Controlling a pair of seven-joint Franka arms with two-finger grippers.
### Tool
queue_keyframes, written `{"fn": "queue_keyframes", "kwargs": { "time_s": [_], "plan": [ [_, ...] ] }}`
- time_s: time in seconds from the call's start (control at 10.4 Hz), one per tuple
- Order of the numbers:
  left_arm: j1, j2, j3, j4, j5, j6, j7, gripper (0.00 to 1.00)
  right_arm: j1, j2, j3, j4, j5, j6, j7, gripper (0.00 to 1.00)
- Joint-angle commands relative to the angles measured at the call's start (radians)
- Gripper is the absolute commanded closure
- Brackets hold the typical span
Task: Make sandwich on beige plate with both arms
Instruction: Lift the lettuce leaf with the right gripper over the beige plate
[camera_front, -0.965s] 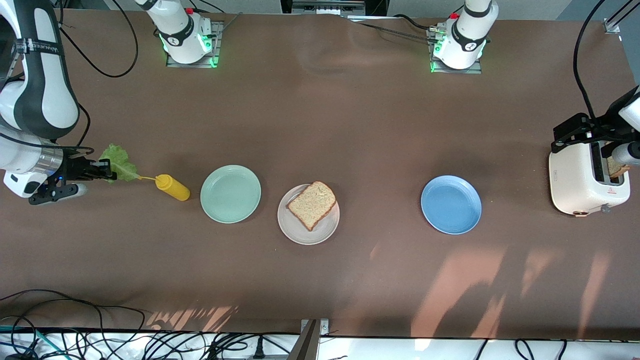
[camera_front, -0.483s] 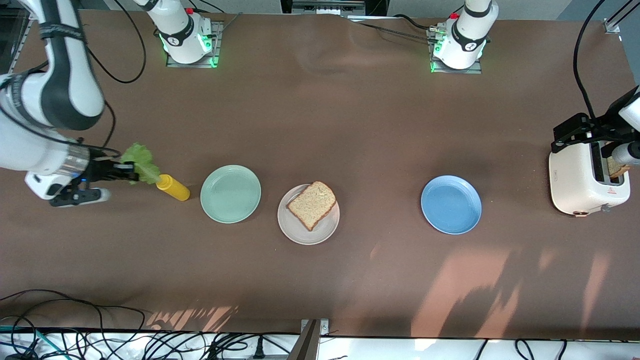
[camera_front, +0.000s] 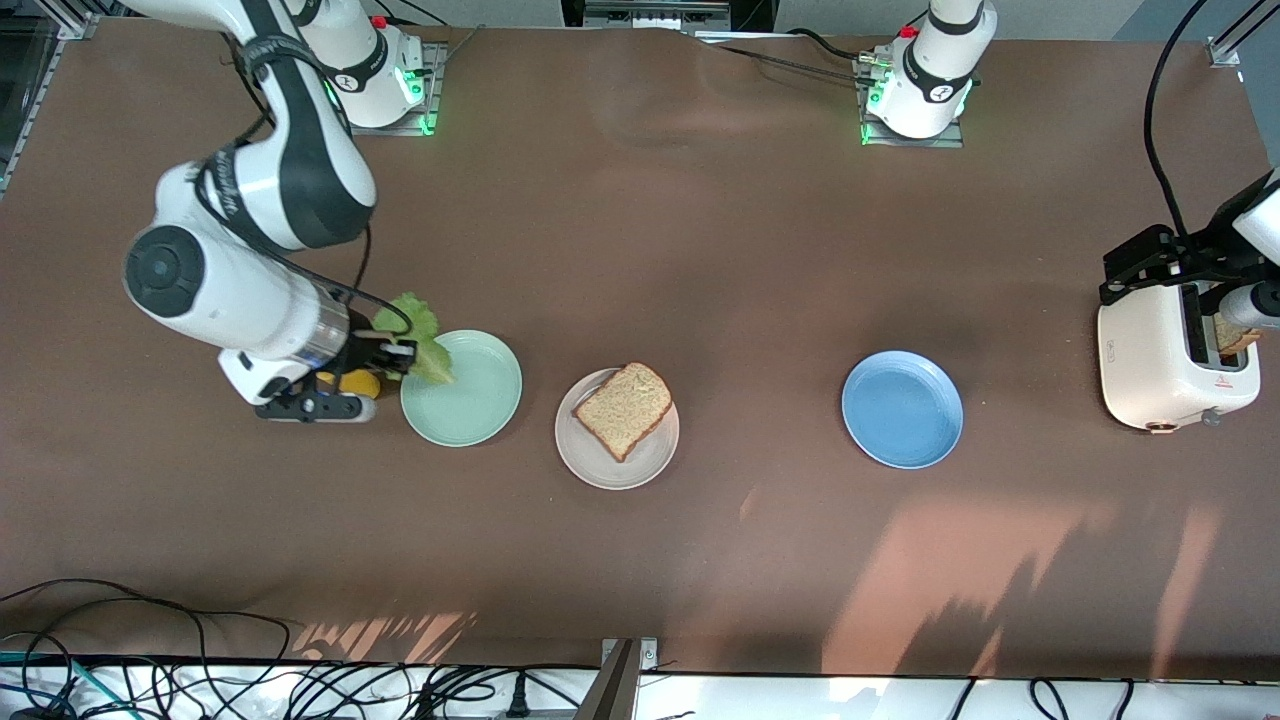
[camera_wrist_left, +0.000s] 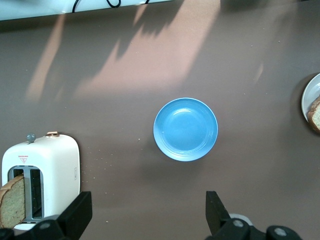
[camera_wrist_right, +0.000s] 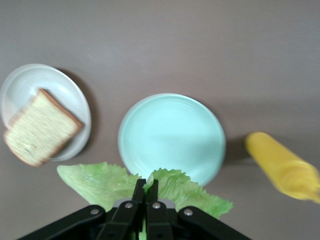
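The beige plate (camera_front: 617, 470) holds one slice of brown bread (camera_front: 623, 408). My right gripper (camera_front: 400, 357) is shut on a ruffled green lettuce leaf (camera_front: 420, 335) and hangs over the rim of the mint green plate (camera_front: 470, 400). In the right wrist view the leaf (camera_wrist_right: 100, 182) spreads to both sides of the shut gripper (camera_wrist_right: 145, 186), with the beige plate (camera_wrist_right: 20, 85) and its bread (camera_wrist_right: 40, 127) a little way off. My left gripper (camera_wrist_left: 147, 220) hangs open and empty by the toaster (camera_wrist_left: 50, 170). A second bread slice (camera_wrist_left: 12, 205) stands in the toaster's slot.
A yellow squeeze bottle (camera_front: 358, 382) lies beside the mint plate, mostly under my right hand. A blue plate (camera_front: 902, 410) sits between the beige plate and the white toaster (camera_front: 1165, 370). Cables run along the table's front edge.
My right arm has carried the lettuce from the table's end, past the yellow bottle, to the mint plate's rim. The left arm has not moved.
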Motion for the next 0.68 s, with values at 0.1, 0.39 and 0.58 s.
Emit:
{"fn": "queue_keyframes", "kwargs": {
  "time_s": [0.1,0.39,0.58],
  "plan": [
    [-0.007,-0.018,-0.007,-0.010,0.014,-0.011,0.015,0.00,0.087,0.284,-0.013,0.361,0.079,0.048,0.173,1.00],
    [-0.008,-0.018,-0.007,-0.010,0.016,-0.011,0.013,0.00,0.186,0.389,-0.024,0.369,0.076,0.243,0.319,1.00],
    [-0.008,-0.018,-0.007,-0.010,0.016,-0.011,0.013,0.00,0.240,0.437,-0.053,0.369,0.076,0.297,0.388,1.00]
  ]
}}
